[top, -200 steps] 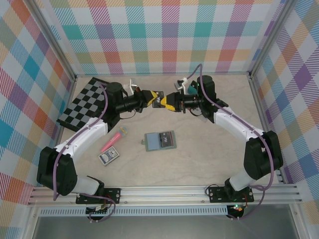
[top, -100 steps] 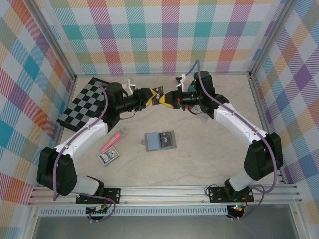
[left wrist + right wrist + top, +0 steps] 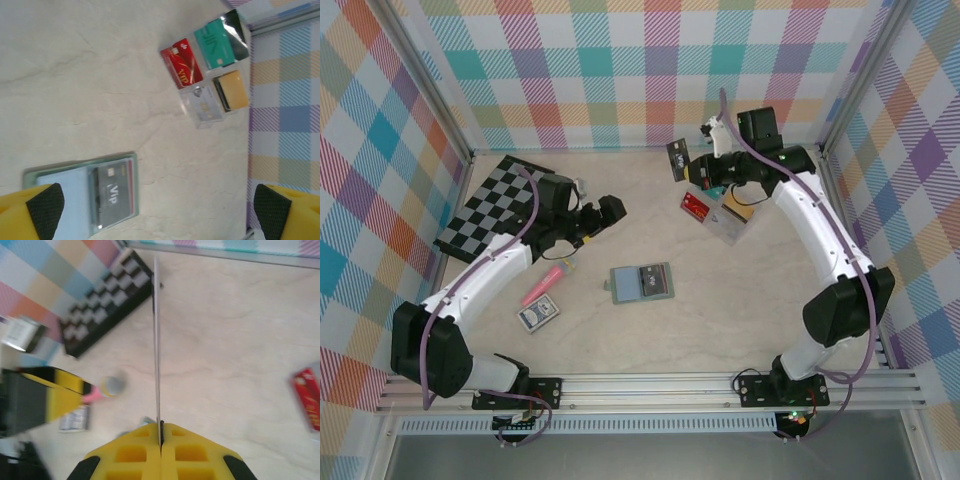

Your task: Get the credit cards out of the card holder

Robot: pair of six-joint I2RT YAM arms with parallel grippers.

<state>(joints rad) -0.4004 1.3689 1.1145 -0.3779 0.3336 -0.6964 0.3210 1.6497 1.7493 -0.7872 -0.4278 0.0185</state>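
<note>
The right gripper [image 3: 690, 166] is up off the table [image 3: 720, 300] near the back wall, jaws pressed flat together on the bottom edge of a dark card [image 3: 676, 158]. From its own wrist camera that card shows edge-on as a thin upright line rising from between the yellow fingers. The left gripper [image 3: 608, 210] is held over the middle-left of the table, its jaws spread as wide as they go with nothing between them. In the left wrist view its two black pads [image 3: 46, 204] sit at opposite bottom corners with part of the card holder and bare table between. The card holder [image 3: 641, 283] lies open and flat on the table near the centre, in front of both grippers and well apart from each. It has one grey card marked VIP [image 3: 113, 193] tucked in one half, while the other half looks pale. Several loose cards lie close together on the table below the right arm: a red card [image 3: 182, 64], a teal card [image 3: 216, 46], a black card, a gold card [image 3: 232, 90] and a silver-grey card [image 3: 202, 103] just beside the gold one. A checkered board [image 3: 490, 205] lies at the back left. A pink tube [image 3: 548, 283] and a pack of playing cards [image 3: 537, 316] lie to the left of the card holder.
</note>
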